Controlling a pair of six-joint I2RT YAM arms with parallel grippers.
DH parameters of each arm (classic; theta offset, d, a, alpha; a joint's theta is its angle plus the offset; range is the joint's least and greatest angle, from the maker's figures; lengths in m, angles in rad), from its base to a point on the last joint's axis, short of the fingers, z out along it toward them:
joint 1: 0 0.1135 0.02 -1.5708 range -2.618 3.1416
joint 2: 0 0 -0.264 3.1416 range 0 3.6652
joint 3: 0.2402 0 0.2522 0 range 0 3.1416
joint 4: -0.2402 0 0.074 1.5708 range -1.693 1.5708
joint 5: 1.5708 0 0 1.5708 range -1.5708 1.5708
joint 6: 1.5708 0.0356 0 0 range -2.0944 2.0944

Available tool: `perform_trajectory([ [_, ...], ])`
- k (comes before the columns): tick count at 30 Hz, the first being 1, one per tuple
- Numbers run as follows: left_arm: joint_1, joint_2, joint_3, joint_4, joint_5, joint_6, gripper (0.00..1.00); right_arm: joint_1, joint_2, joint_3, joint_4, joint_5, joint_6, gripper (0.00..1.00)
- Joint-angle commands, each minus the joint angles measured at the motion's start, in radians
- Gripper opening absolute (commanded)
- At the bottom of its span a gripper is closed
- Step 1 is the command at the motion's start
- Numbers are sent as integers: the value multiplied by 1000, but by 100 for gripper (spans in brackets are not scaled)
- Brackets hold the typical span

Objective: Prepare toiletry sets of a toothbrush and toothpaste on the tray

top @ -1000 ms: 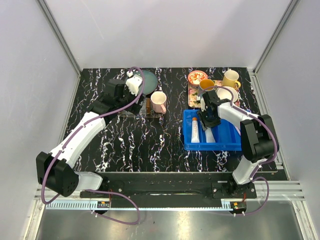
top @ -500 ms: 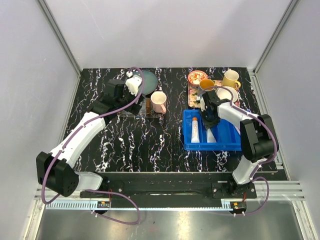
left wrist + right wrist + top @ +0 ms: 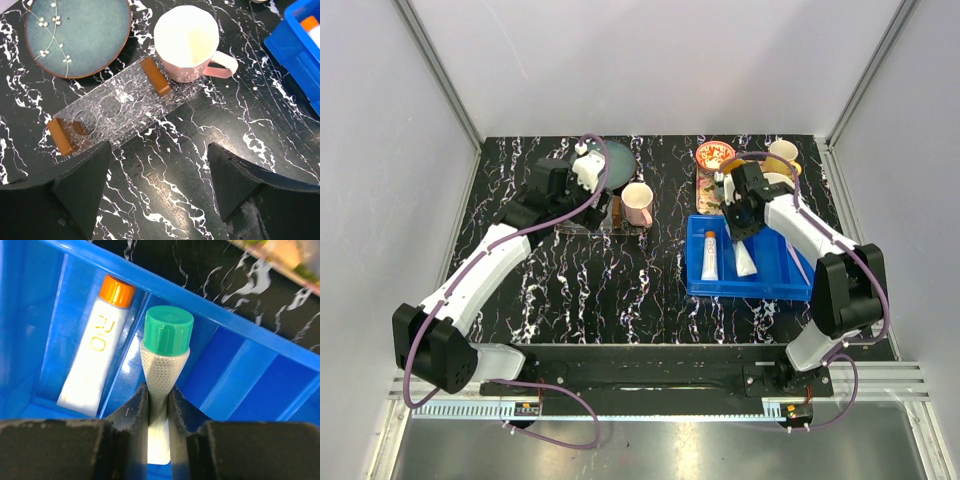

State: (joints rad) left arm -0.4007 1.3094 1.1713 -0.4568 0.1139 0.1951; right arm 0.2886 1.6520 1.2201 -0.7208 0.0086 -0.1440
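Right pincer [image 3: 159, 390] is clenching the teal-capped toothpaste [image 3: 167, 335] around the middle of its body, cap pointing away. This is likely to keep the cap end free for carrying. The tube is inside the blue bin [image 3: 240, 355]; cannot tell whether it is off the floor. Its white dotted skin is pinching thin between the jaws. The orange-capped toothpaste [image 3: 97, 350] is lying flat alongside. Left pincer [image 3: 160, 165] is hovering released above the surface [image 3: 175, 190] near the tray [image 3: 115, 107], which is holding no tube.

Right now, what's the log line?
right claw: shut on teal-capped toothpaste | left claw: open near clear tray | orange-capped toothpaste: in blue bin
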Motion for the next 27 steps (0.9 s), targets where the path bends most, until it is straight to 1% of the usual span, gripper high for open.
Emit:
perform_trajectory([
  [1, 5, -12, 47, 67, 105, 30, 83, -6, -87, 133, -57, -2, -43, 8],
  [3, 5, -10, 54, 69, 150, 33, 83, -6, -106, 186, -90, -6, -66, 7],
  [6, 5, -7, 73, 79, 263, 23, 84, -5, -123, 264, -140, -94, -100, 7],
  [7, 3, -4, 85, 82, 327, 8, 84, -6, -123, 289, -158, -154, -106, 7],
  [9, 2, 13, 103, 84, 398, -11, 85, -6, -123, 358, -199, -218, -120, 7],
  [10, 2, 19, 125, 89, 461, -34, 85, -5, -121, 378, -212, -290, -124, 7],
  [12, -7, 40, 148, 93, 515, -62, 86, -6, -117, 432, -239, -369, -135, 6],
  [13, -12, 50, 169, 99, 558, -84, 86, -6, -116, 446, -246, -436, -137, 6],
  [15, -30, 63, 194, 104, 605, -101, 87, -5, -104, 490, -275, -508, -150, 6],
  [16, -36, 79, 218, 109, 618, -106, 87, -3, -101, 502, -285, -583, -157, 6],
  [18, -61, 96, 254, 122, 645, -117, 88, 3, -98, 530, -302, -677, -173, 6],
  [21, -84, 128, 290, 145, 674, -138, 91, 18, -106, 544, -307, -745, -195, 6],
  [23, -98, 157, 306, 153, 688, -144, 92, 37, -112, 550, -310, -762, -206, 6],
  [27, -112, 197, 326, 222, 745, -192, 94, 55, -118, 561, -324, -835, -230, 7],
])
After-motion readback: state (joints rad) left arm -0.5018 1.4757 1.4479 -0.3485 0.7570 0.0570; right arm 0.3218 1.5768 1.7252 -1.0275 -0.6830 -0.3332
